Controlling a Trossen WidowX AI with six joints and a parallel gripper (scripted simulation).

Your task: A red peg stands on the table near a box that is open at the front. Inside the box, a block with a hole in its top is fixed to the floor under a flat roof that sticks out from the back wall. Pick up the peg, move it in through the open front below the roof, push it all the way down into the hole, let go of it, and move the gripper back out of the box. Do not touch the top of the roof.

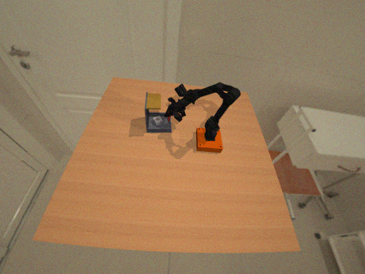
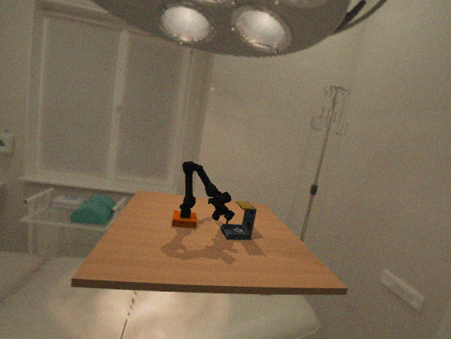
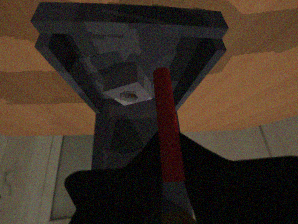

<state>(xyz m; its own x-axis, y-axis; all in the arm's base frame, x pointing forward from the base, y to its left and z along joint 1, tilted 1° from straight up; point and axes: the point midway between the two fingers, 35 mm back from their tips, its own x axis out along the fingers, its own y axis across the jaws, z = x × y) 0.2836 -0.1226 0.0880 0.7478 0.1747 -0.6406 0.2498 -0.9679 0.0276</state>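
Note:
The red peg (image 1: pixel 169 119) (image 2: pixel 227 222) (image 3: pixel 166 125) is held in my gripper (image 1: pixel 167 114) (image 2: pixel 227 218) (image 3: pixel 166 134), which is shut on it. The peg's lower end points down over the front edge of the dark blue box (image 1: pixel 158 131) (image 2: pixel 237 236) (image 3: pixel 130 13), above its floor level. The pale block (image 1: pixel 157 120) (image 2: pixel 239 230) (image 3: pixel 141 98) stands inside the box, its hole facing up and empty. In the wrist view the peg appears to the right of the block. The yellow roof (image 1: pixel 154 100) (image 2: pixel 245 206) juts from the back wall, beyond my fingers.
The box's back wall (image 1: pixel 147 110) (image 2: pixel 248 221) rises on the side away from the arm. Low walls edge the box floor. The orange arm base (image 1: pixel 209 146) (image 2: pixel 184 222) sits on the wooden table (image 1: pixel 169 201) (image 2: pixel 209 273) on the box's open-front side.

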